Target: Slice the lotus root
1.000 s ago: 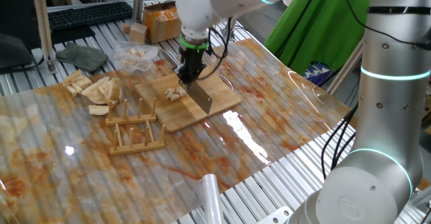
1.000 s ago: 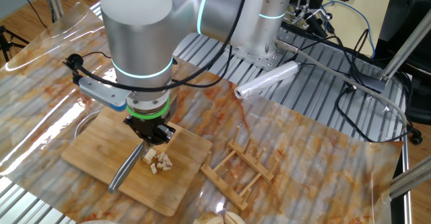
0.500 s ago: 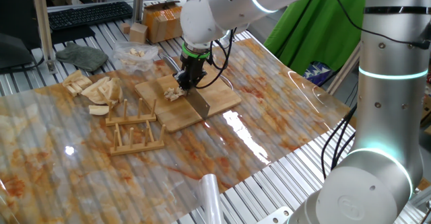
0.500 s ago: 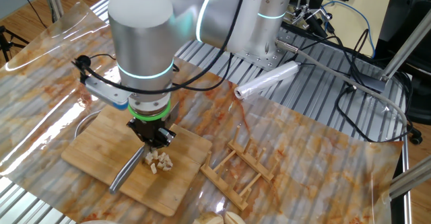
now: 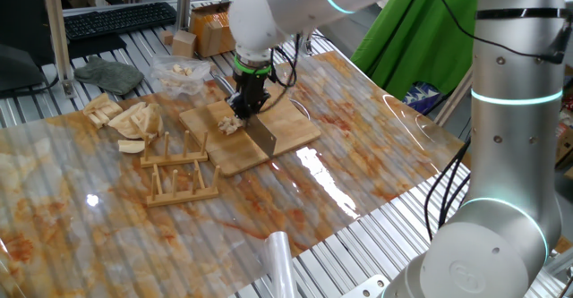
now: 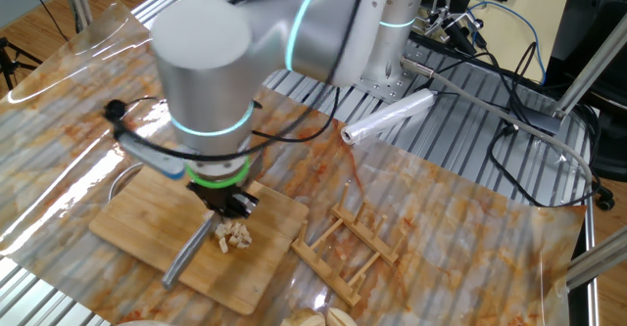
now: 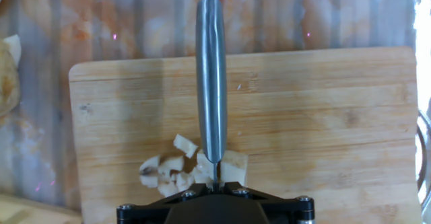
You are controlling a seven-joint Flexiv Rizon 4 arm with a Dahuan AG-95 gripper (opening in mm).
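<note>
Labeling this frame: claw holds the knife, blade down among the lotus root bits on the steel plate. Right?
Not a steel plate: the lotus root bits lie on the bamboo board, as the hand view shows. The claw does hold the knife there.

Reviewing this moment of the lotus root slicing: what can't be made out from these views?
- Knife edge on the lotus root: contact hidden in the hand view.
- Bamboo board: partly behind the blurred arm.
</note>
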